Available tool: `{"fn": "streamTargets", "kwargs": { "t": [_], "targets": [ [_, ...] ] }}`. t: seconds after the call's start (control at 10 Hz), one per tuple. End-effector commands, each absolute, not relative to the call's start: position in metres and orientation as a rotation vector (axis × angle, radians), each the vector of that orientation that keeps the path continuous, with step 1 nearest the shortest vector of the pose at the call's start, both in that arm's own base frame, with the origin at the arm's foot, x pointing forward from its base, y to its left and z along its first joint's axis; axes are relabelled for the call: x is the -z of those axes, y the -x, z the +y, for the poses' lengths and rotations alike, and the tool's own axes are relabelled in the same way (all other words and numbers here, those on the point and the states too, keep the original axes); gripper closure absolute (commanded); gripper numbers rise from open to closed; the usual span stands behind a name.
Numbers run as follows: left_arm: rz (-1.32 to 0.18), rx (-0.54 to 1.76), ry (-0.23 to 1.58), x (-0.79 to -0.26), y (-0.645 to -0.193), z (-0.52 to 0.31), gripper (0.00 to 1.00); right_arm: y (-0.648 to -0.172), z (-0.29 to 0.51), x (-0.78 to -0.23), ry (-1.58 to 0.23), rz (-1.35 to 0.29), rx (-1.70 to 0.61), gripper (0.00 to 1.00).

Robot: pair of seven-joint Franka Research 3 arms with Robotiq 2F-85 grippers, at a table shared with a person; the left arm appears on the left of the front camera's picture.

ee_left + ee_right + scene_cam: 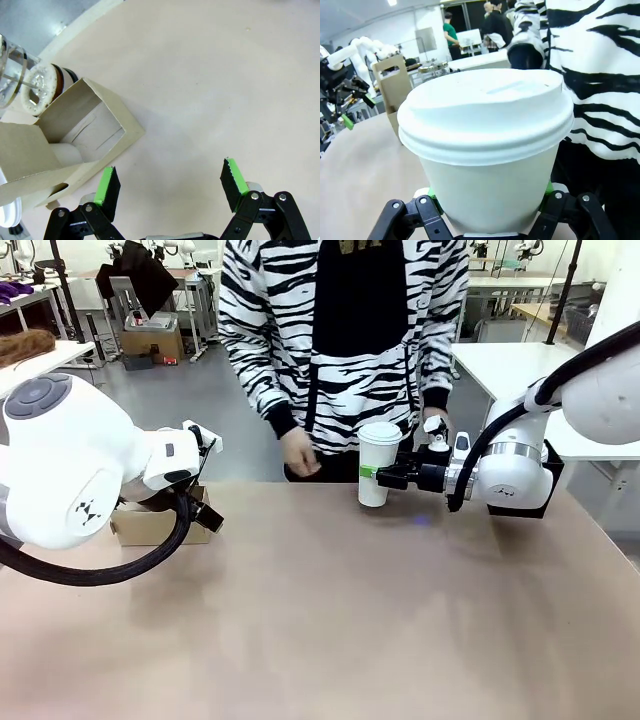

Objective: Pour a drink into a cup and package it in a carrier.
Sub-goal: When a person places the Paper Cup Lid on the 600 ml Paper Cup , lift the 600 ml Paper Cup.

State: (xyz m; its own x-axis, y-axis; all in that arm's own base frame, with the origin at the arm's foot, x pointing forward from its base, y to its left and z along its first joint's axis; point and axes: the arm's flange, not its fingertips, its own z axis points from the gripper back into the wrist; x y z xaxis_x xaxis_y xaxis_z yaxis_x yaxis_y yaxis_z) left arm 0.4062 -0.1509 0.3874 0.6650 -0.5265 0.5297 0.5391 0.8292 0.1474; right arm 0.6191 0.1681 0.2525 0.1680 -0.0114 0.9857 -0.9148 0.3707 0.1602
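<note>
The white cup (378,462) with its white lid on stands upright near the far edge of the desk (330,620), a little right of the middle. I cannot tell whether its base rests on the top or hangs just clear of it. The right claw (375,475) comes in sideways from the right and is clenched around the cup's lower half, a green pad pressed to each side; the right wrist view has the cup (490,150) close up between those fingers (434,197).

Right behind it at the far edge stands a person in a black-and-white striped jacket, one hand (298,455) low to the left of the cup, the other (437,430) just above the right claw.

Well apart, toward the desk's left edge, sits the brown cardboard carrier (150,525), partly behind the left arm. The left claw (170,187) hangs just beside the carrier (75,145), jaws spread wide and holding nothing, bare desk between them. A clear glass pot (12,70) stands just beyond the carrier, at the desk's edge.
</note>
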Motion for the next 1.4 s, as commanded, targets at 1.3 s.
{"fn": "streamTargets", "kwargs": {
  "t": [1.3],
  "targets": [
    [-0.596, 0.603, 0.024, -0.389, -0.406, -0.151, 0.00, -0.605, 0.145, -0.335, -1.059, -1.214, -0.800, 0.20]
  ]
}}
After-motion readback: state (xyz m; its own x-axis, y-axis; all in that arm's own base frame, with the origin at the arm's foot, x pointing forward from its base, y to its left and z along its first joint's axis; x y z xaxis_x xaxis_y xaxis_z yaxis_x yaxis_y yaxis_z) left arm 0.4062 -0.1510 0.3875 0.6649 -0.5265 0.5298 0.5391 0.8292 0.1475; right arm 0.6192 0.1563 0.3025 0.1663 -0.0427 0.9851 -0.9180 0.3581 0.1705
